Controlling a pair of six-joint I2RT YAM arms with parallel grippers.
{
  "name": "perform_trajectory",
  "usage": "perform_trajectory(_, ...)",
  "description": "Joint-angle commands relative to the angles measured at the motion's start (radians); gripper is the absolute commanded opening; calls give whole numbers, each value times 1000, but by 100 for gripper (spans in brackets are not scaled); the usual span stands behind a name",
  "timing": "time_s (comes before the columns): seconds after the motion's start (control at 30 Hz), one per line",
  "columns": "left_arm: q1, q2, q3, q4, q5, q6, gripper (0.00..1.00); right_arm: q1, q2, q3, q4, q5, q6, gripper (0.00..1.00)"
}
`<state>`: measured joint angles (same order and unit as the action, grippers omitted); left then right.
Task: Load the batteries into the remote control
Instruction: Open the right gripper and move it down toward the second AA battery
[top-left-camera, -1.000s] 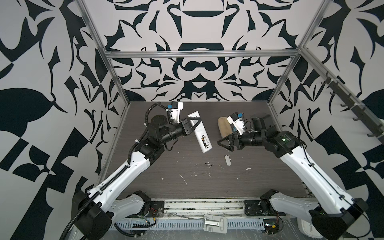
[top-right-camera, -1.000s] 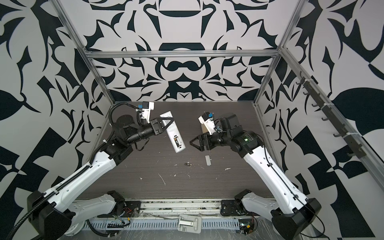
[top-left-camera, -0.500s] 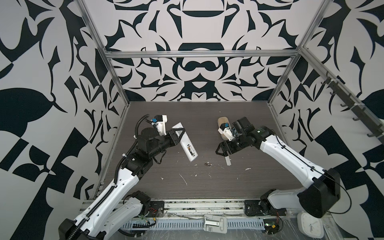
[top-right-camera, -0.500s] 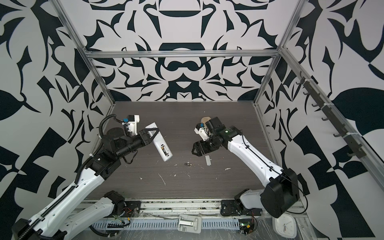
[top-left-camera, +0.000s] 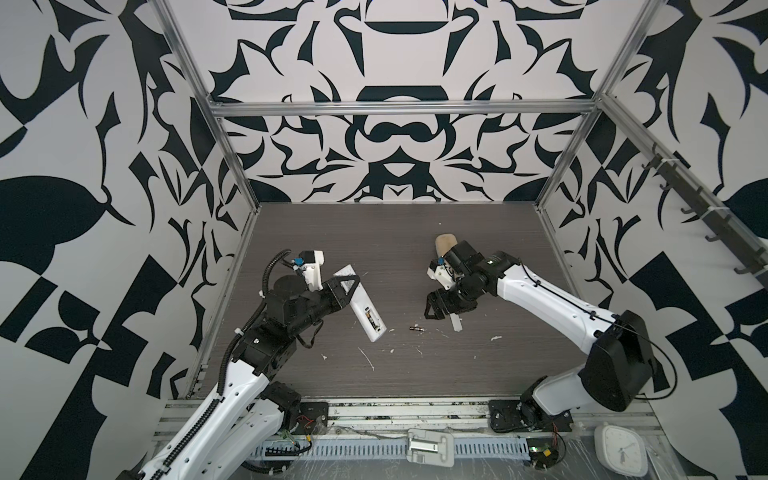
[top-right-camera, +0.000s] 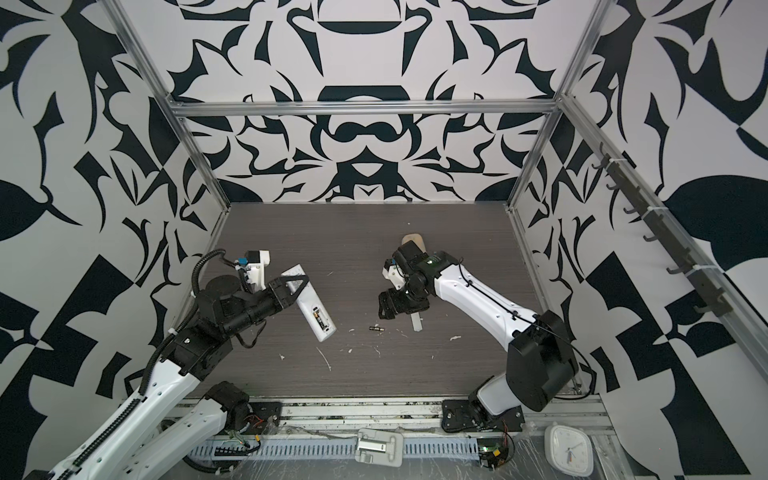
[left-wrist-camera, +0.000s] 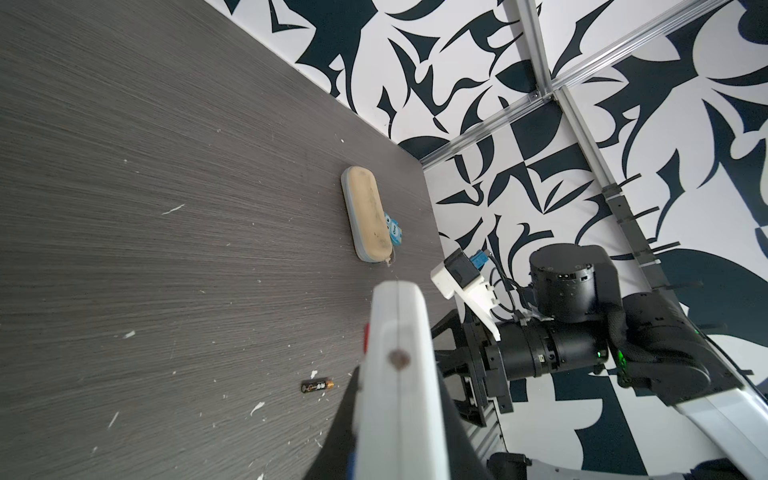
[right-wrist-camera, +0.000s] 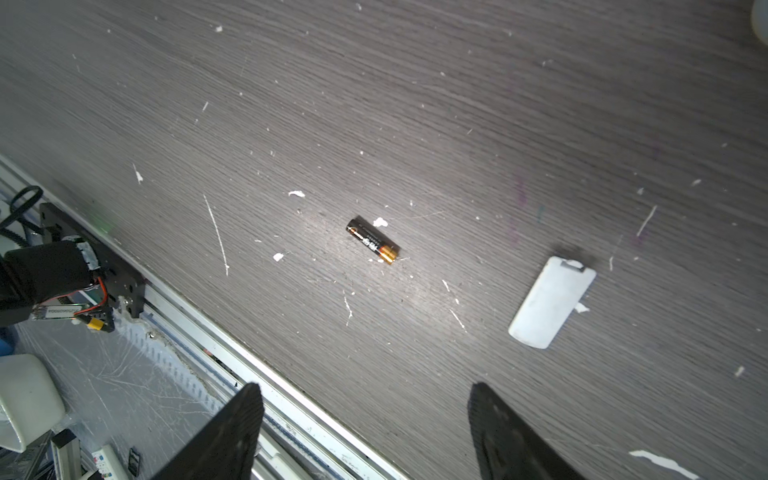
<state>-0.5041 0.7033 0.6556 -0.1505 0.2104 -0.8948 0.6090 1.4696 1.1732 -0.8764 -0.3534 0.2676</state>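
Note:
The white remote control (top-left-camera: 360, 307) (top-right-camera: 312, 309) hangs tilted above the table's left half, back side up, with my left gripper (top-left-camera: 347, 286) (left-wrist-camera: 399, 436) shut on its far end. One battery (top-left-camera: 371, 322) (top-right-camera: 319, 319) lies in its uncovered compartment. A second battery (top-left-camera: 416, 328) (top-right-camera: 376, 328) (right-wrist-camera: 372, 240) (left-wrist-camera: 317, 386), black with a gold end, lies loose on the table mid-front. My right gripper (top-left-camera: 432, 309) (top-right-camera: 384, 307) (right-wrist-camera: 365, 395) hovers just right of and above it, open and empty.
The grey-white cover (right-wrist-camera: 550, 301) (top-left-camera: 456, 323) lies right of the loose battery, partly under the right gripper. A beige oblong case (top-left-camera: 444, 243) (left-wrist-camera: 368, 220) sits behind the right wrist. White scraps dot the front of the table. A metal rail (right-wrist-camera: 266, 374) lines the front edge.
The left arm has carried the remote leftward and toward the front. The right gripper has swung down and left toward the loose battery, its jaws a little narrower.

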Motion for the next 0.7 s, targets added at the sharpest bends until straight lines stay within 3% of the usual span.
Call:
perform_trajectory(0.0, 4, 7, 17, 32, 89, -24, 0, 19, -73, -35, 49, -6, 6, 81)
perform_trajectory(0.17, 4, 34, 31, 84, 187, -45, 0, 25, -132, -108, 172, -36, -136, 81)
perform_trajectory(0.3, 7, 46, 57, 110, 264, -67, 0, 24, -92, -101, 197, -56, -235, 80)
perform_trajectory(0.67, 22, -18, 19, 118, 213, -102, 0, 25, 51, -98, 283, -79, -310, 76)
